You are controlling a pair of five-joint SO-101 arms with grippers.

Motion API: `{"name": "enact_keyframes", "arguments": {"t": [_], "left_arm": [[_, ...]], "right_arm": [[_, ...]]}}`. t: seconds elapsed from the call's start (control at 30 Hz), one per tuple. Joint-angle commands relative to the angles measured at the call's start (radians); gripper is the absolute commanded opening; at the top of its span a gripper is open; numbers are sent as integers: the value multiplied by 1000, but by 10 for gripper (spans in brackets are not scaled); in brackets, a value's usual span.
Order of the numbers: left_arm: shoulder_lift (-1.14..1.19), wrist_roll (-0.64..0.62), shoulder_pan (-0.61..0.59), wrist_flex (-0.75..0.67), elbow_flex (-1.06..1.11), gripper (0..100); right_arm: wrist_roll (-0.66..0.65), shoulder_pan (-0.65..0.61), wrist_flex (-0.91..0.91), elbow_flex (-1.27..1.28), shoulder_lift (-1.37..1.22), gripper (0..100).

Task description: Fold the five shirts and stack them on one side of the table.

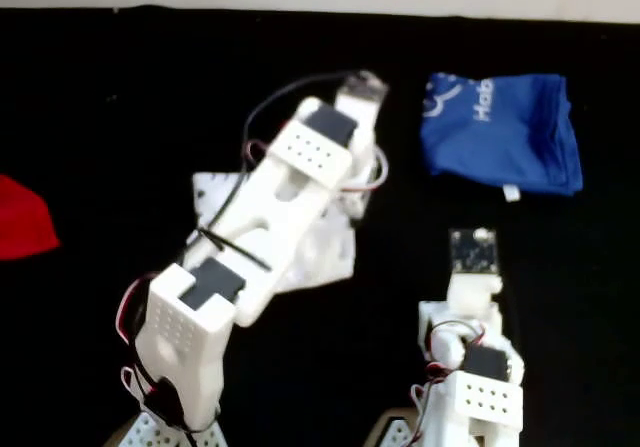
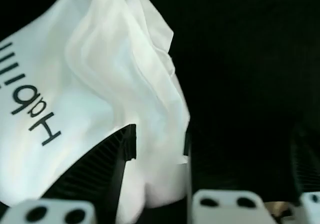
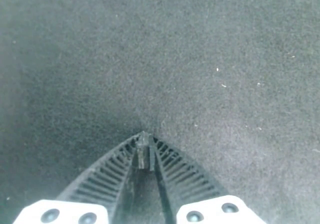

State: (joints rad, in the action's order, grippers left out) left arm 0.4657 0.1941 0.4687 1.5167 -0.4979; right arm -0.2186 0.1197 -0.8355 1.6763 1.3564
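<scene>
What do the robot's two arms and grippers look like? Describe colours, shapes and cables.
The left arm and right arm are blocky white shells with rows of small round holes and inset black motor blocks. Thin black, red and white cables loop beside them. The left gripper and right gripper have black ribbed fingers on white bases with screw holes.

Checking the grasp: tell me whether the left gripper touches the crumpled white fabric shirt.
Touching. The left wrist view shows the crumpled white shirt bunched between both fingers of the left gripper.
</scene>
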Motion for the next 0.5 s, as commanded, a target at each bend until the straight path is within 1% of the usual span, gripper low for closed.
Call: {"name": "enact_keyframes", "arguments": {"t": [0.0,0.07,0.13,0.17,0.23,0.27,0.33,0.47], "left_arm": [[-8,-11,-51,114,-183,185],[-4,23,-113,192,-249,185],[-1,43,-180,252,-254,167],[-1,41,-208,256,-223,131],[-1,41,-228,250,-139,13],[-1,41,-226,250,-96,5],[1,44,-183,229,-5,38],[1,43,-88,80,139,21]], "right_arm": [[0,15,-4,39,15,7],[0,15,-4,39,15,7],[0,15,-4,39,15,7],[0,15,-4,39,15,7],[0,15,-4,39,15,7],[2,15,-4,39,15,7],[2,15,-4,39,16,7],[2,13,-4,39,16,7]]}}
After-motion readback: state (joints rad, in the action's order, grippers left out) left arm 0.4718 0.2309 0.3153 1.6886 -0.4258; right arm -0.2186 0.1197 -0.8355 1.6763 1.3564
